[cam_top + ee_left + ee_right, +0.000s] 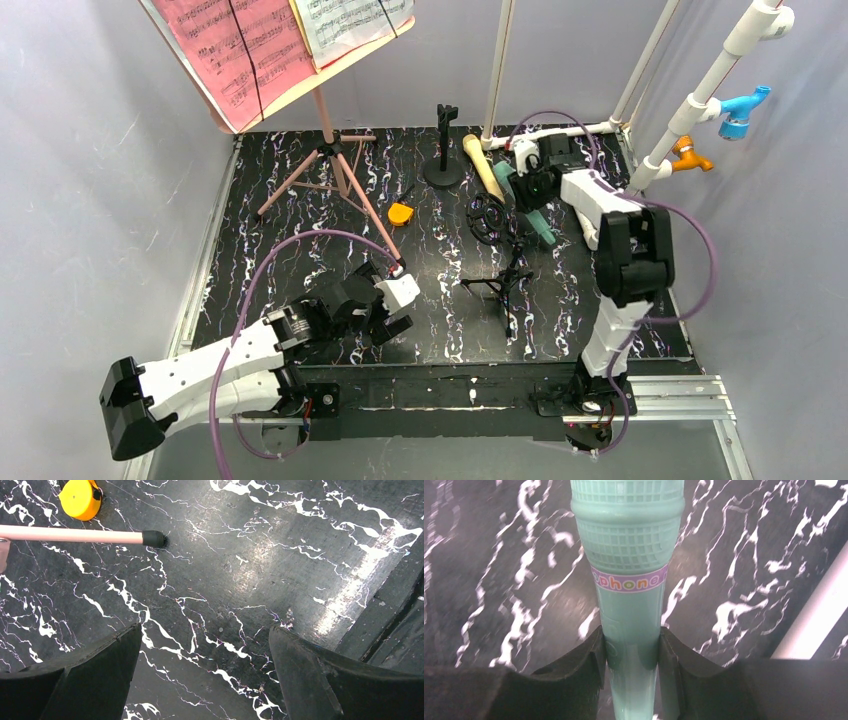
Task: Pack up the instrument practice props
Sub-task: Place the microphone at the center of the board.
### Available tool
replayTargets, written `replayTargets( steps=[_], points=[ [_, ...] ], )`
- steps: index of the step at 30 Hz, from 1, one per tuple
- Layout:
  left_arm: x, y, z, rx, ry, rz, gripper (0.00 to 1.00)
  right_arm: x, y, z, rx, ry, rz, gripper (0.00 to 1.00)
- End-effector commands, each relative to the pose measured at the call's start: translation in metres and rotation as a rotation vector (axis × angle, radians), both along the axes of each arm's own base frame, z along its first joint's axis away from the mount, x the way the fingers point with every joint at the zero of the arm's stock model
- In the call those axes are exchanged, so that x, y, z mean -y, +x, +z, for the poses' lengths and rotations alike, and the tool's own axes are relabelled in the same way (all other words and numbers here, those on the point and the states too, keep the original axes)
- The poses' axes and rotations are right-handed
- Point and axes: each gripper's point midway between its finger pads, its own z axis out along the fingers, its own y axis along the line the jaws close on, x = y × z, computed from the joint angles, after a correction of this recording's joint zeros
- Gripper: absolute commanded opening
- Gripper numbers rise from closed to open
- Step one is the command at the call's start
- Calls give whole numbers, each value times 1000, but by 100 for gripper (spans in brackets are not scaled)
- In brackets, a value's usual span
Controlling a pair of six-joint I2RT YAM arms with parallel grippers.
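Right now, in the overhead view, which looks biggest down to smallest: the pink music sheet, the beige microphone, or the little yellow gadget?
1. pink music sheet, by far, though it sits raised towards the camera, which exaggerates it.
2. beige microphone.
3. yellow gadget.

The table top is a glossy black sheet with white marble veining, scuffed where the light glares. The teal microphone is smooth, faintly shiny plastic with a moulded grid head and a glossy purple sticker band. The pink leg looks smooth and satin, ending in a matt black tip. The music sheets are matt paper.
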Motion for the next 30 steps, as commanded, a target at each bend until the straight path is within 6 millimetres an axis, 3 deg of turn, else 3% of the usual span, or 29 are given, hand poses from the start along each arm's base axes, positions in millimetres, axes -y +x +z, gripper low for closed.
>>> replayTargets(
  steps=[1,5,9,14,18,24,26,30],
  points=[
    [2,4,7,22,-1,-5,98,0,58,9,97,-36,-62,22],
    [4,3,6,21,-1,-22,98,1,90,1,112,-75,-86,30],
    [8,2,8,23,-11,-40,98,12,112,-2,137,-141,-128,61],
    [19,-1,20,28,-82,-72,98,20,109,24,180,-163,-151,84],
    [35,-4,37,38,-152,-137,98,16,80,55,197,-105,-127,86],
    [62,-5,59,63,-202,-253,98,4,4,70,147,-6,-32,90],
    [68,-7,55,60,-202,-290,98,0,-24,70,128,28,22,90],
    [60,-13,28,37,-111,-340,98,0,-72,67,117,57,99,90]
  ],
)
